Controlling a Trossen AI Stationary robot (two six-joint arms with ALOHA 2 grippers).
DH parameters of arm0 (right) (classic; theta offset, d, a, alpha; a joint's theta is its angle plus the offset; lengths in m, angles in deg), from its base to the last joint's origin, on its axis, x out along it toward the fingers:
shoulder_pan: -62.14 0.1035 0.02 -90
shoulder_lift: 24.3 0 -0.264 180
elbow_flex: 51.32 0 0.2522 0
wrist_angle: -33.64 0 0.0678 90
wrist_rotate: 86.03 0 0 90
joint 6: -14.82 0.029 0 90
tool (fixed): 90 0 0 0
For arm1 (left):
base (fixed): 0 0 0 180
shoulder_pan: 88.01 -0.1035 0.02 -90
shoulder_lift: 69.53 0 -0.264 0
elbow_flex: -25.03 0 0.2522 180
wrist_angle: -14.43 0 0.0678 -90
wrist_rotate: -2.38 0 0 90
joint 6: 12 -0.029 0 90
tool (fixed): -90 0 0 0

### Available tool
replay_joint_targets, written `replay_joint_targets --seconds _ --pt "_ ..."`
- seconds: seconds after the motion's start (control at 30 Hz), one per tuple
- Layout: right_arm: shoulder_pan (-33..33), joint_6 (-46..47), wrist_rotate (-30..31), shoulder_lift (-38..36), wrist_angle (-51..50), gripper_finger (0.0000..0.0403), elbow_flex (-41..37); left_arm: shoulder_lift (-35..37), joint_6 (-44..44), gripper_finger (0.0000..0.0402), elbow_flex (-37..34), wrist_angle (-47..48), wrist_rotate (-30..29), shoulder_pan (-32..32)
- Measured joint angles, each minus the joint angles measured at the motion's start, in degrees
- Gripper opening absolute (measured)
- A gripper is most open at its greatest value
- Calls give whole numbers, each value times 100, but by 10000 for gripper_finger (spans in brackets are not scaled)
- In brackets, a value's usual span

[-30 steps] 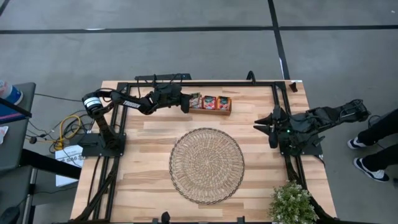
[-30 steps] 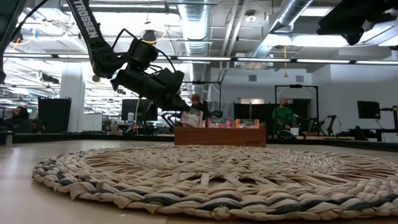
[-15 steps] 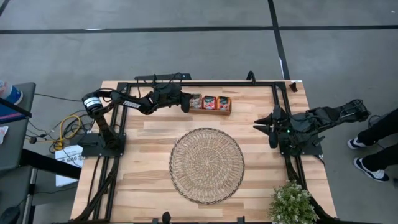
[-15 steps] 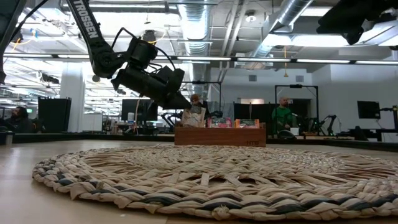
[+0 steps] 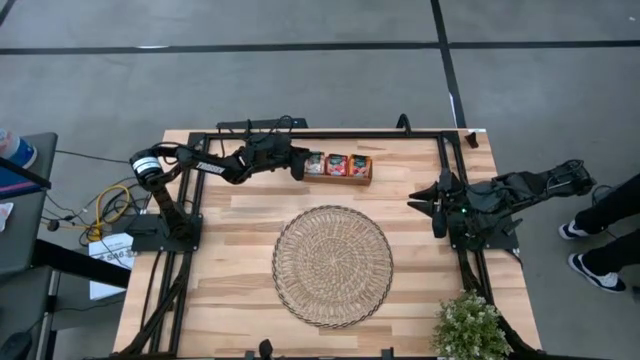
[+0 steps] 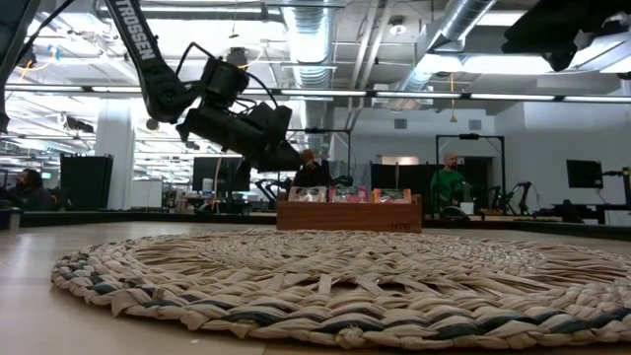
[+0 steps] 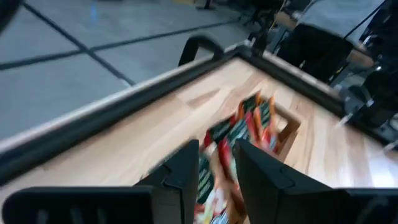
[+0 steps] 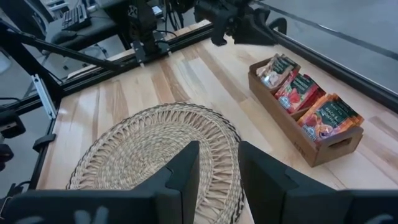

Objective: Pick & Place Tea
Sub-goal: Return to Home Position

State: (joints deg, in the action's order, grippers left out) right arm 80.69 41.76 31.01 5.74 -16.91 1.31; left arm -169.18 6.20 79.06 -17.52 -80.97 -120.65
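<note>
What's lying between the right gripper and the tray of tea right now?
Nothing: the high view shows only bare table between the right gripper and the wooden tray holding the tea. The woven mat lies clear of that line.

Around your counter the floor is grey concrete crossed by dark lines. Out past the left pincer, on the side away from the counter's middle, yellow cables lie on the floor beside a dark side desk. Behind the right pincer, off the counter's edge, a person's legs and shoes show. In the low view, far beyond the left pincer, you face an open hall. It has bare silver ducts and strip lights overhead, a white pillar and dark monitors. A person in green stands there, and a seated person is off to the side.
</note>
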Motion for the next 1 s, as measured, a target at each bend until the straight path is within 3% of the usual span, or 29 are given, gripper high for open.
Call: replay_joint_targets --seconds 0.13,0.33,0.43,0.67,0.83,1.0 --pt "0 5 7 0 -11 103 2 426 164 95 0 166 125 0" --pt "-39 320 13 -115 -537 103 4 1691 853 95 0 1735 628 -2" --pt "-44 845 37 -303 -671 103 5 2450 690 95 0 2627 1013 4" --pt "-44 323 -210 -1162 -501 103 7 4117 171 95 -9 3846 1841 70" --pt "22 -329 -575 -1917 459 103 -374 5118 247 95 -580 3577 2081 195" --pt "20 -381 -850 -2542 1273 103 -1223 5946 927 95 -1701 2084 2092 355"
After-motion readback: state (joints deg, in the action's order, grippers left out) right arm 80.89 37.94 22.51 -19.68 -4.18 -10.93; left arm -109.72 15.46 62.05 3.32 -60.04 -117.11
